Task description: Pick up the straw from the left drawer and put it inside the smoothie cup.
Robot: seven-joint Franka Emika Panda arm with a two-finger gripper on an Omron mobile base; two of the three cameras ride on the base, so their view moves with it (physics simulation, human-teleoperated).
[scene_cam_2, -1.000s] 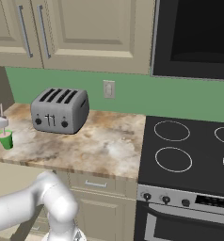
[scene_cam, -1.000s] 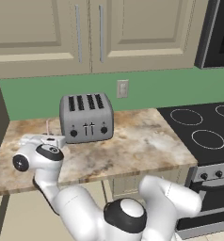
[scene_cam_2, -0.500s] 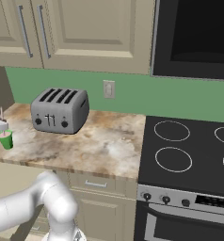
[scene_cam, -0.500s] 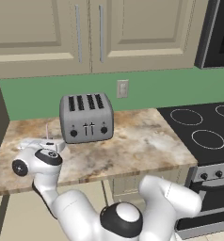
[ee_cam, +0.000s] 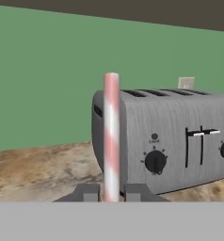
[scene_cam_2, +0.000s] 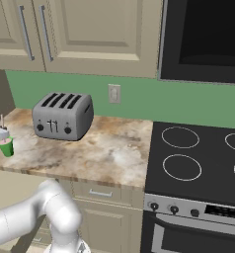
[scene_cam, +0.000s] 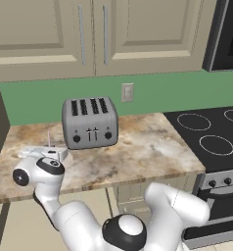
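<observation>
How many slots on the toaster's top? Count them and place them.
4. The toaster carries four dark slots side by side across its top, running front to back; the right base view shows the same four. None looks hidden.

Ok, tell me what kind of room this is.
A kitchen, and a rendered one by its look: a grey four-slot toaster stands on a marbled counter, a black stove sits beside it, and cream cabinets hang above a green wall.

A: Is the gripper (scene_cam: 49,153) moving at all?
B: Slightly; with the straw (ee_cam: 111,136) upright between the open fingers, it is sinking toward the smoothie cup (scene_cam_2: 6,147).
A: And in the left base view?
B: The hand is drifting lower over the counter (scene_cam: 138,147).
</observation>
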